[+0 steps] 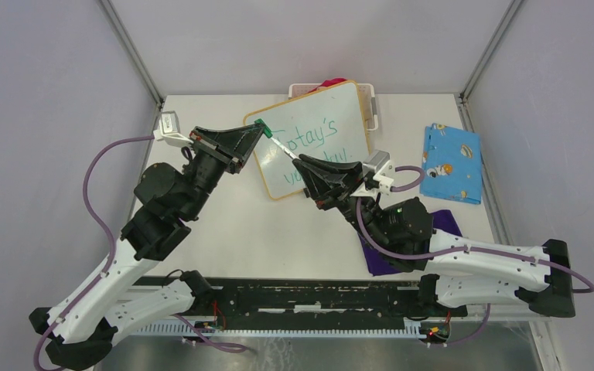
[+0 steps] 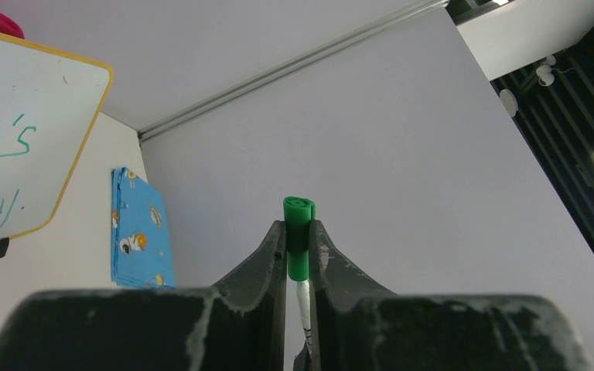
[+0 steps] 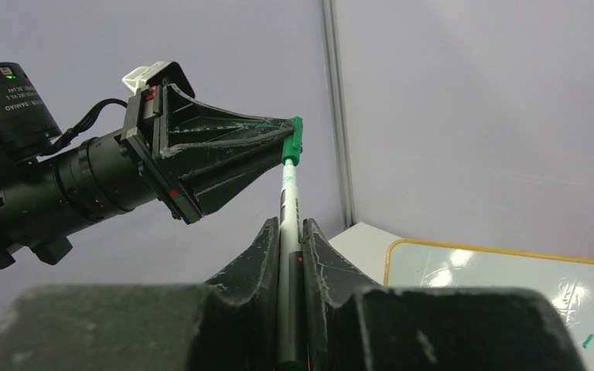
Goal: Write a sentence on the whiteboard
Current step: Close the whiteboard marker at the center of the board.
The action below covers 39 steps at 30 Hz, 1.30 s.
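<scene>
My left pincer (image 1: 258, 130) is clamped on the green cap (image 2: 298, 224). The cap sits at the end of the marker (image 3: 288, 193), and my right pincer (image 1: 300, 161) is clamped on that. The whiteboard (image 1: 348, 104) is at the middle of the desk's (image 1: 224, 232) far edge. The sentence (image 1: 309, 141) fills two green lines, so I think the writing is done. Only capping the marker and putting it down is left.

Small white whiteboard (image 1: 339, 104) with rounded corners, thin orange-wood frame and a black foot at its lower edge, set askew toward the far middle of the bench (image 1: 224, 232); flat or propped, not clear. Green handwritten sentence (image 1: 315, 139) across it in two slanting lines, upper about "Totay's", lower partly hidden, ending "day."
</scene>
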Available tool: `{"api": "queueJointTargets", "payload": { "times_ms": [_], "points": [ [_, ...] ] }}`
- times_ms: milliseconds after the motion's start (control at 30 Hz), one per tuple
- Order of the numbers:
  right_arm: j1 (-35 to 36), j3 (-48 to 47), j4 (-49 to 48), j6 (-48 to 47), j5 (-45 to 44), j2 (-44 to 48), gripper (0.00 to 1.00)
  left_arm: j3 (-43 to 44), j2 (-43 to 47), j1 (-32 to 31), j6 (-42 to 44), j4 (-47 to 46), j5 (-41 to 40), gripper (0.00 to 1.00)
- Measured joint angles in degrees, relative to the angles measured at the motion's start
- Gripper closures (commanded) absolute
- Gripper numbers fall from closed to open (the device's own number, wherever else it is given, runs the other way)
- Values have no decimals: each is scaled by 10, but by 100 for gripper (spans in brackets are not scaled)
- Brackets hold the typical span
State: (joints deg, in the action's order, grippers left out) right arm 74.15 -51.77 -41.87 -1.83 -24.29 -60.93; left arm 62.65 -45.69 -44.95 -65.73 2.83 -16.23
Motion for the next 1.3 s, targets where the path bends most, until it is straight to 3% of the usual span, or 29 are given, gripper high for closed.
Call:
{"api": "queueJointTargets", "payload": {
  "times_ms": [500, 867, 1300],
  "points": [
    [0, -18, -3, 0, -17, -23, 100, -12, 0, 0, -9, -12, 19, 98],
    [4, -8, -113, -24, -59, -66, 100, -33, -8, 2, -39, -54, 40, 98],
    [4, -7, -192, -57, -44, -92, 100, -38, -21, 3, -38, -110, 54, 98]
  ]
}}
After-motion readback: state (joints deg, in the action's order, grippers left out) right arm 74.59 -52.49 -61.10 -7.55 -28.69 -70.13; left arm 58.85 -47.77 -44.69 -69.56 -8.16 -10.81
